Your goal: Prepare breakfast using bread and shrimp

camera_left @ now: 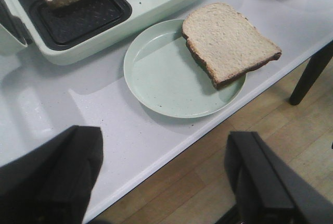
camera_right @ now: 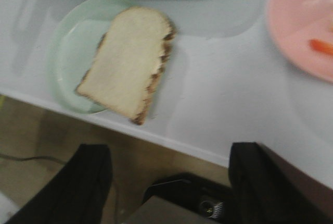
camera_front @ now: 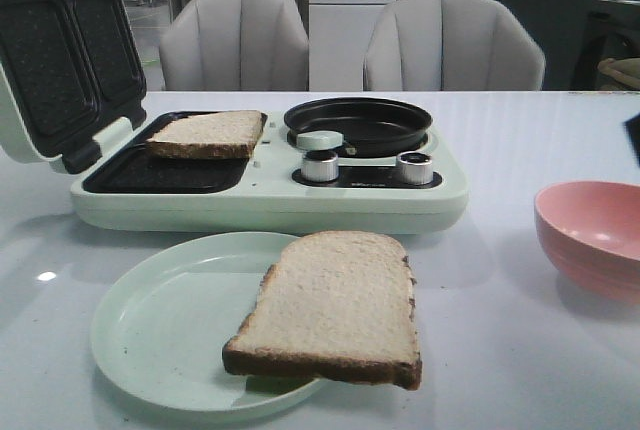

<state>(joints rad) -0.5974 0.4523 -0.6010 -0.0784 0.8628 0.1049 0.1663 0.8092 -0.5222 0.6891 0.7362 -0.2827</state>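
One bread slice (camera_front: 335,305) lies on the pale green plate (camera_front: 150,320) near the table's front edge, its corner overhanging the rim. A second bread slice (camera_front: 207,133) rests on the dark grill plate of the breakfast maker (camera_front: 270,200). An orange shrimp piece (camera_right: 321,47) shows in the pink bowl (camera_right: 302,26). My left gripper (camera_left: 165,133) hangs open over the table's front edge, short of the plate (camera_left: 166,78) and its bread (camera_left: 226,41). My right gripper (camera_right: 170,148) is open too, off the front edge, near the same bread (camera_right: 127,62). Both hold nothing.
The maker's lid (camera_front: 60,60) stands open at the left. A black pan (camera_front: 360,122) and two knobs (camera_front: 320,166) sit on its right half. The pink bowl (camera_front: 592,235) is at the right. Two grey chairs (camera_front: 238,40) stand behind the table.
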